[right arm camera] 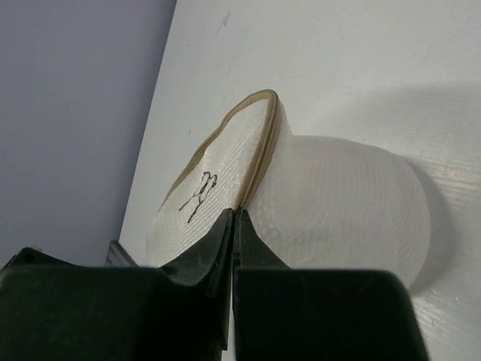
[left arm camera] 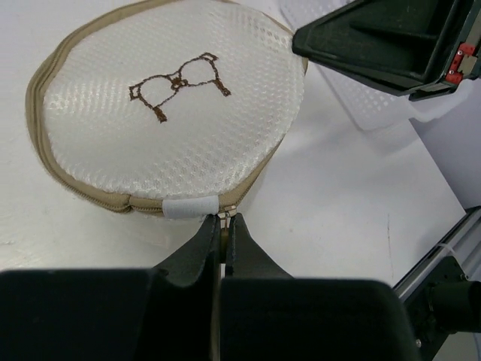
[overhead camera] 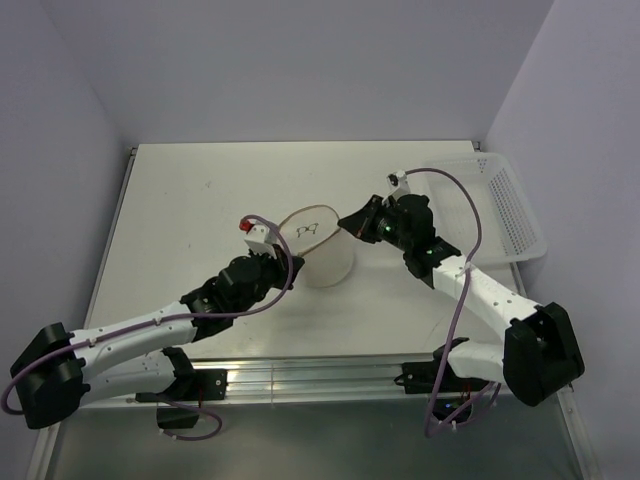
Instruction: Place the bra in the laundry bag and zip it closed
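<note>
On the table (overhead camera: 200, 200), a basket (overhead camera: 510, 215) is lying at the far right, well apart from the work. In the middle the bag (overhead camera: 325, 255) is sitting with its round face tipping up, and the little bra drawing (left arm camera: 176, 81) is showing on top. No bra is showing anywhere, so it is likely lying inside the bag, but the bag is too cloudy to see through.

The right gripper (right arm camera: 233, 218) is reaching in from the far side. Its fingers are pressing tight together, and they seem to be pinching the tan rim (right arm camera: 259, 143) of the bag. The left gripper (left arm camera: 223, 223) is working at the near side. Its fingers are also squeezing shut, with only a thin crack between them, and they seem to be holding the tiny pull (left arm camera: 224, 216) of the zip, just beside the white tab (left arm camera: 190, 208).

So the zipping step is going on, I think, but how much of the zip is closed I cannot tell. To do it well, the right gripper should be holding the bag steady while the left one is dragging the pull along the rim, following the curve and not tugging straight out. The pull is tiny and could be slipping free, so going slowly is best. The bag is soft and light, so it could be sliding or squashing under a hard tug
</note>
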Robot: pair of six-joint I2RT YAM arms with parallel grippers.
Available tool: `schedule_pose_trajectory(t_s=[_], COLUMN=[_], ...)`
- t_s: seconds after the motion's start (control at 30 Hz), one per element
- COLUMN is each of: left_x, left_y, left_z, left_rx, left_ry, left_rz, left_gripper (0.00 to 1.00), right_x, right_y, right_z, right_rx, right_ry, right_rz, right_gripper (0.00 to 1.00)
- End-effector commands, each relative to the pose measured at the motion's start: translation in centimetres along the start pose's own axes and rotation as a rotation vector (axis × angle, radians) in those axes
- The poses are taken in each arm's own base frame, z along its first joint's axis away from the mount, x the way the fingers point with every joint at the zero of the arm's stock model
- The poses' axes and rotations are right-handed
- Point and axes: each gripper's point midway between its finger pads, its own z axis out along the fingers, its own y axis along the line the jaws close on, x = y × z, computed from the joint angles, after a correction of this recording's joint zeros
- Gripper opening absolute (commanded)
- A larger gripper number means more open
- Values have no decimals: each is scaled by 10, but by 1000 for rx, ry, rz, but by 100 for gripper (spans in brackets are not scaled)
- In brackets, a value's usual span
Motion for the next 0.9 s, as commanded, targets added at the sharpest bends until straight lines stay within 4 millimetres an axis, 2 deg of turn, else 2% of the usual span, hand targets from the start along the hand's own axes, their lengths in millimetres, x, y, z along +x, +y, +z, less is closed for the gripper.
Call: schedule_pose_trajectory(t_s=[0.0, 0.2, 0.33, 0.37, 0.4, 0.43, 0.47, 0.5, 0.6, 0.63, 0.67, 0.73, 0.77, 0.8, 0.83, 0.87], left_x=[12, 5, 6, 5, 5, 2, 0, -6, -26, -37, -44, -60, -70, -73, -88, -94], left_y=[37, 59, 57, 56, 55, 54, 52, 50, 45, 41, 40, 35, 35, 35, 29, 27], left_z=[-18, -28, -26, -25, -25, -25, -25, -26, -35, -42, -45, -52, -57, -61, -67, -70], left_rx=[-150, -257, -250, -245, -242, -242, -238, -236, -232, -227, -227, -232, -239, -247, -233, -231], left_ry=[36, 14, 15, 9, 9, 0, -6, -15, -65, -84, -100, -120, -140, -137, -167, -177], left_rz=[53, 58, 48, 39, 35, 26, 23, 17, -9, -19, -22, -33, -41, -37, -50, -53], left_gripper=[0, 0, 0, 3, 9, 26, 36, 54, 69, 75, 77, 82, 83, 85, 89, 89], right_x=[-58, -55, -42, -34, -29, -24, -11, -7, 14, 20, 29, 32, 32, 25, 18, 10], right_y=[-19, -27, -21, -22, -22, -23, -27, -29, -47, -52, -58, -59, -62, -55, -53, -52], right_z=[2, 4, 3, 3, 3, 3, 4, 4, 1, 1, -1, -6, -9, -16, -20, -25], right_rx=[64, 66, 6, -3, -9, -14, -11, -17, 20, 33, 47, 57, 75, 66, 75, 107], right_ry=[-174, -159, -123, -110, -97, -82, -55, -48, -22, -9, 17, 23, 20, -5, -23, -43], right_rz=[-41, -33, -16, -10, -8, -4, 3, 5, 21, 23, 29, 23, 21, 4, -23, -33], right_gripper=[0, 0, 0, 0, 0, 0, 0, 0, 1, 5, 20, 42, 71, 87, 99, 100])
